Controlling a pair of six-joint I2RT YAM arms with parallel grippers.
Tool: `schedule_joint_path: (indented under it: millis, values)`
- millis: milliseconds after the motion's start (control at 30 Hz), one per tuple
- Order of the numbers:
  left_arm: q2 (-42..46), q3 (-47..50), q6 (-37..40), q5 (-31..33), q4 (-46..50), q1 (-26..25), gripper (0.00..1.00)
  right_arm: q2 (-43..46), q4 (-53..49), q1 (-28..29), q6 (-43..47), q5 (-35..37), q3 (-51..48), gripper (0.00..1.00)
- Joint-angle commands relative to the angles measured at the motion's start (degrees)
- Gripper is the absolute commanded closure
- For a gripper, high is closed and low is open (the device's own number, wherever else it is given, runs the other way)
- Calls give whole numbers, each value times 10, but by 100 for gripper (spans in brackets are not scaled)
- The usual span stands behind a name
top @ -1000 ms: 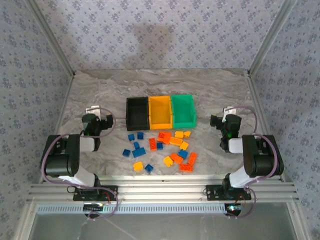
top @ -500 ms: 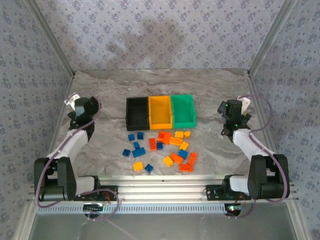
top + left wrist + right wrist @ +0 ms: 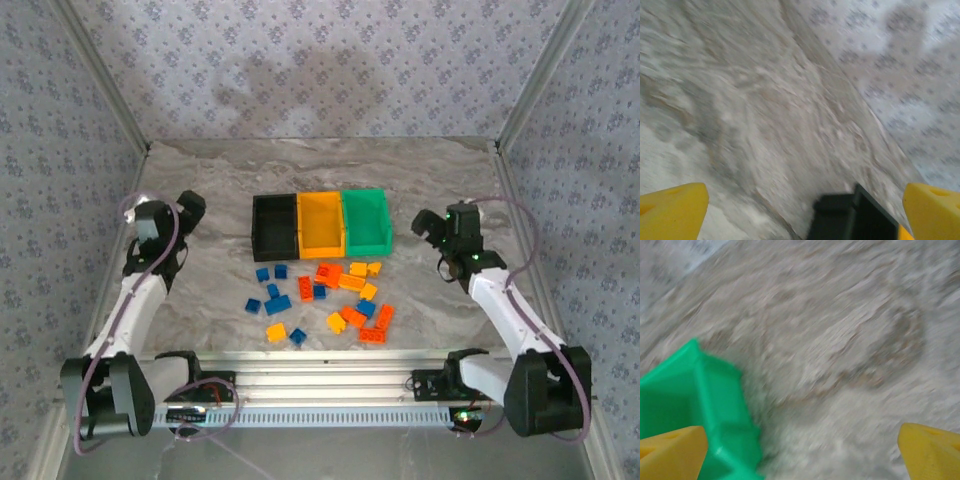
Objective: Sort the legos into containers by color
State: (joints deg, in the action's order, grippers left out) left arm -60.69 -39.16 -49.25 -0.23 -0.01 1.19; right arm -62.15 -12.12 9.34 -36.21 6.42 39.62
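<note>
no readable text, labels, brands or numbers anywhere; wall pattern purely decorative.

Even, soft light overhead; both wrist views smeared with motion blur.

White-shelled left arm (image 3: 135,300) and right arm (image 3: 505,305), chunky black joints, looping purplish cables (image 3: 524,222), yellow wedge-shaped fingertips (image 3: 672,207)
</note>
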Motion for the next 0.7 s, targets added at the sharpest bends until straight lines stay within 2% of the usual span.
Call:
schedule_joint_path:
  millis: [0,233,400,500,667]
  values:
    - [61,25,-4,-72,9,-46,0,31,-89,62,-3,-12,-28,0]
    - [153,106,16,-49,46,-192,0,51,-107,213,16,-28,-73,2]
    - [180,149,8,-18,69,-279,0,-19,-88,281,-18,-29,-77,4]
    - [190,163,3,-6,84,-302,0,-59,-56,312,-49,-1,-76,7]
    - [208,185,-10,0,84,-308,0,-106,-24,330,-83,17,-63,14]
